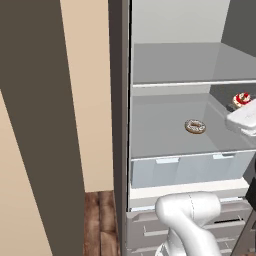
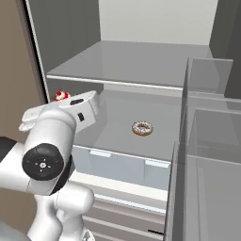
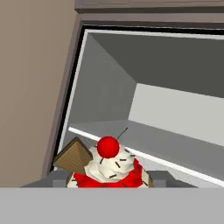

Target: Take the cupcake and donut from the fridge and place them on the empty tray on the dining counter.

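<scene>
hand view: the cupcake (image 3: 109, 168) sits right at the gripper (image 3: 107, 180), between its two grey finger tips, one showing on either side of the red wrapper. the tips stand close against the wrapper and hold it. pale frosting, a red cherry and a brown wafer rise just above the tips. beyond the gripper lie the grey walls and a shelf edge of the fridge (image 3: 105, 87).

left base view: the cupcake (image 1: 241, 99) is at the far end of the white hand, held up in the air, higher than the middle shelf. the donut (image 1: 195, 126) lies flat on that shelf, well apart from the gripper, nearer the shelf's front edge.
</scene>
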### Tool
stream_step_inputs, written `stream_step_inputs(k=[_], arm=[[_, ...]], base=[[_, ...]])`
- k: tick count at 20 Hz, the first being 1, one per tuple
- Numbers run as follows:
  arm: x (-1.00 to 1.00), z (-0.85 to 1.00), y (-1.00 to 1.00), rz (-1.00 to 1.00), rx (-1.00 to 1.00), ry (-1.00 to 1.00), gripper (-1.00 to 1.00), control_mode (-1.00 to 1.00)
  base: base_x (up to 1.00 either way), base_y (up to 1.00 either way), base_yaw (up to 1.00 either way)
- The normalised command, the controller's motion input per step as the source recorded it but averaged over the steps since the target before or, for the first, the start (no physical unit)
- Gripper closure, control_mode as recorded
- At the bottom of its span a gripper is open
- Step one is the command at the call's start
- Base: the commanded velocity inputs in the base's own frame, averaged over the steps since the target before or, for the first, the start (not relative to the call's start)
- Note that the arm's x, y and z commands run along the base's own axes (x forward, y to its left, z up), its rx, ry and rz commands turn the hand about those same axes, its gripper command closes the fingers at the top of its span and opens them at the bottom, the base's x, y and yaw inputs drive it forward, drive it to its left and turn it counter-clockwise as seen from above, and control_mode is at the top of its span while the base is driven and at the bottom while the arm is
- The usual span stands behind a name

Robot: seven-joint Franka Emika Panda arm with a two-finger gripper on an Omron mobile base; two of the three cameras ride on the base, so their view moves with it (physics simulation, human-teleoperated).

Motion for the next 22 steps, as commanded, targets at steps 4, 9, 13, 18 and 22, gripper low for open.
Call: stream_step_inputs(k=[4,9,13,18,22], arm=[[-0.8,-0.52,0.25,0.0,0.0,-0.05,1.0,-1.0],[-0.3,-0.6,0.44,-0.01,0.0,0.0,1.0,-1.0],[0.18,-0.31,0.29,0.0,0.0,-0.04,1.0,-1.0],[0.2,-0.08,0.12,-0.01,0.0,-0.05,1.0,-1.0],[0.0,0.0,0.0,0.0,0.0,0.0,1.0,-1.0]], base=[[0.0,0.0,0.0],[0.0,0.0,0.0],[0.0,0.0,0.0],[0.0,0.0,0.0],[0.0,0.0,0.0]])
